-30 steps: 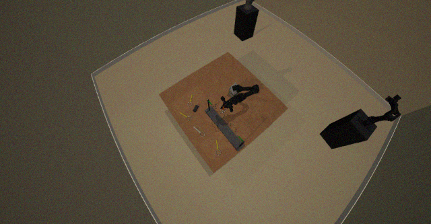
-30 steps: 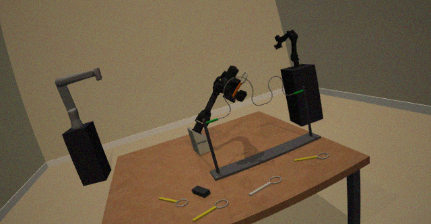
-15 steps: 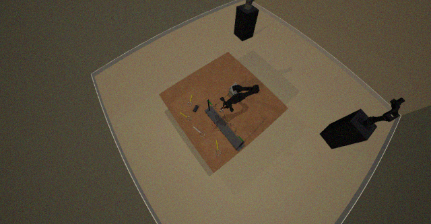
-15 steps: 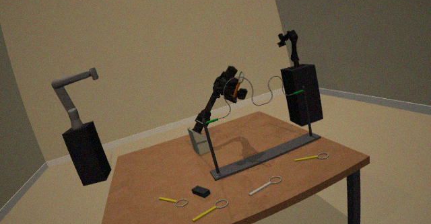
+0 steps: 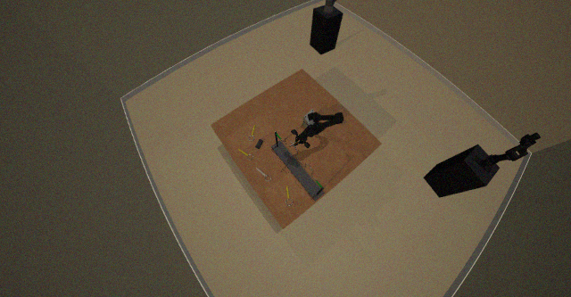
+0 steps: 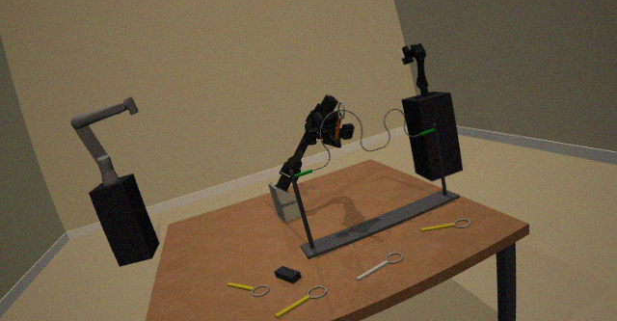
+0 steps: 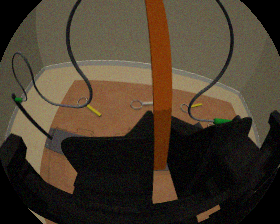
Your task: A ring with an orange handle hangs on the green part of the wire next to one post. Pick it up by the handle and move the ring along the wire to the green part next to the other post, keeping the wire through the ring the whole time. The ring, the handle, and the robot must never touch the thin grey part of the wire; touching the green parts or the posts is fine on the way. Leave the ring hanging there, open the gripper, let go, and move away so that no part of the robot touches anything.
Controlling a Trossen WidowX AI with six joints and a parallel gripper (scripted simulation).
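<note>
So your gripper [image 6: 338,135] [image 7: 152,115] is clamped on the orange handle [image 6: 338,128] [image 7: 161,75], near the middle of the exterior frame. The handle's long axis runs pretty much upright there, ring [image 6: 339,118] on top, up by the wire's [image 6: 362,135] [image 7: 231,45] left hump. In your wrist view, it runs top to bottom, dead centre.

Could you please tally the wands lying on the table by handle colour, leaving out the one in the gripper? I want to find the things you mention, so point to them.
Yellow-handled wands [image 6: 292,307] [image 5: 287,193] [image 7: 94,110]: 3
White-handled wand [image 6: 372,270] [image 5: 261,172] [image 7: 147,103]: 1
Total: 4
</note>
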